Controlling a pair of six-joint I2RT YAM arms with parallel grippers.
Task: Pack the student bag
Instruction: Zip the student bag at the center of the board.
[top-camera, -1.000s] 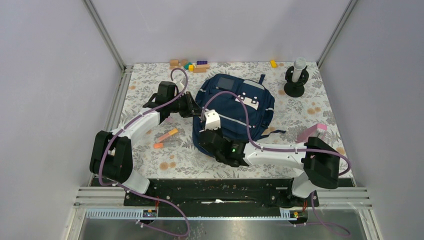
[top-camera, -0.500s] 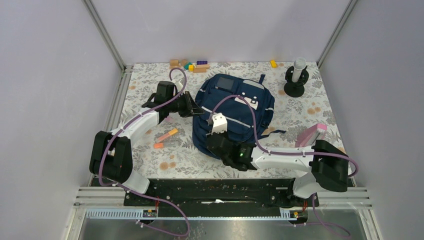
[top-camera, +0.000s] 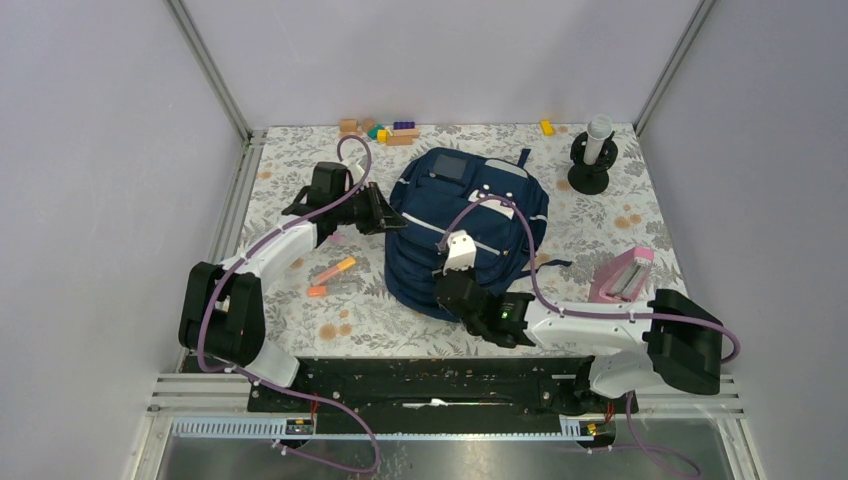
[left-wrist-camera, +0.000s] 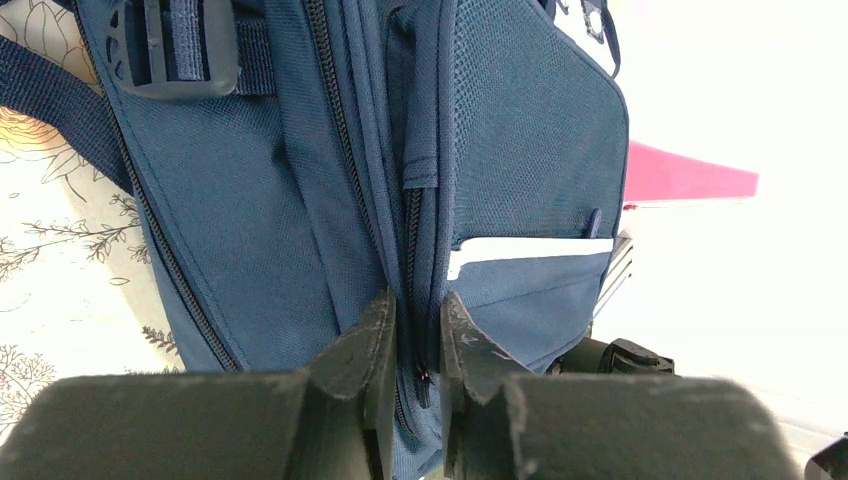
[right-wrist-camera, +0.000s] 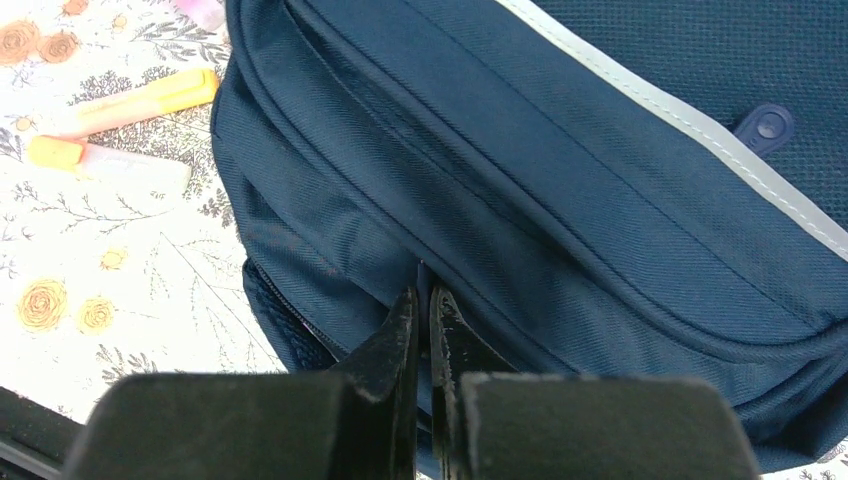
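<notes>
The student bag (top-camera: 500, 200), navy with a pale stripe, lies flat in the middle of the table. My left gripper (top-camera: 393, 222) is at its left edge. In the left wrist view that left gripper (left-wrist-camera: 417, 315) is shut on a fold of the bag (left-wrist-camera: 250, 230) that carries a zip line. My right gripper (top-camera: 447, 283) sits at the bag's near edge. In the right wrist view this gripper (right-wrist-camera: 422, 305) is pinched almost fully together on a thin dark tab at the seam of the bag (right-wrist-camera: 600, 200).
Two orange highlighters (top-camera: 335, 270) (right-wrist-camera: 140, 100) lie left of the bag. A pink case (top-camera: 625, 275) sits to the right. Coloured blocks (top-camera: 385, 130), a yellow block (top-camera: 546, 127) and a black stand with a grey cylinder (top-camera: 593, 155) line the back.
My right gripper has slid to the right and nearer along the bag's front edge, staying shut; its arm has swung right. The left gripper holds the same spot.
</notes>
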